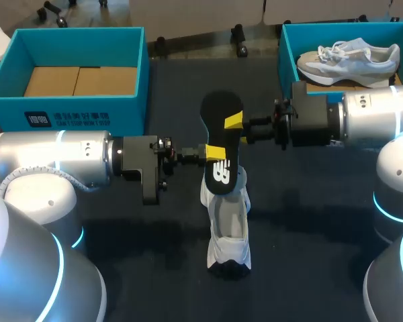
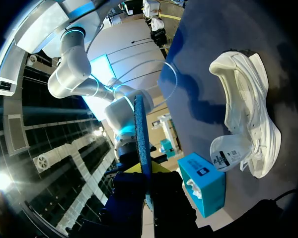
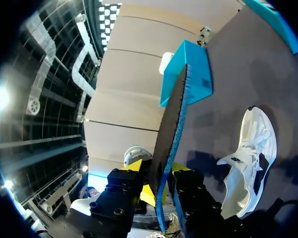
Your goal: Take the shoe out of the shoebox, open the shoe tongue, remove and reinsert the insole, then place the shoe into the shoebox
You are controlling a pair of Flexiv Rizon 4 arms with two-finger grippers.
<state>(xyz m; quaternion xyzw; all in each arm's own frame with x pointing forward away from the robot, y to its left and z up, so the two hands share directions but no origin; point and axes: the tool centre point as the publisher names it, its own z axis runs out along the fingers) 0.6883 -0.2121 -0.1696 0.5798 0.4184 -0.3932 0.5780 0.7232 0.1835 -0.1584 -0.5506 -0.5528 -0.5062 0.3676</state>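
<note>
A black insole (image 1: 221,134) with a blue underside hangs over the middle of the table, edge-on in the left wrist view (image 2: 141,144) and the right wrist view (image 3: 171,119). My left gripper (image 1: 211,153) is shut on it near the logo end (image 2: 148,171). My right gripper (image 1: 234,123) has the insole's other half running through it (image 3: 159,171). The white shoe (image 1: 228,228) sits on the dark table just under the insole, toe toward the back edge, its tongue pulled open (image 2: 248,124) (image 3: 248,158).
An open teal shoebox (image 1: 74,111) with a cardboard floor stands at the back left (image 3: 193,69). A second teal box (image 1: 285,54) at the back right holds another pale shoe (image 1: 349,60), right behind my right arm (image 2: 203,183).
</note>
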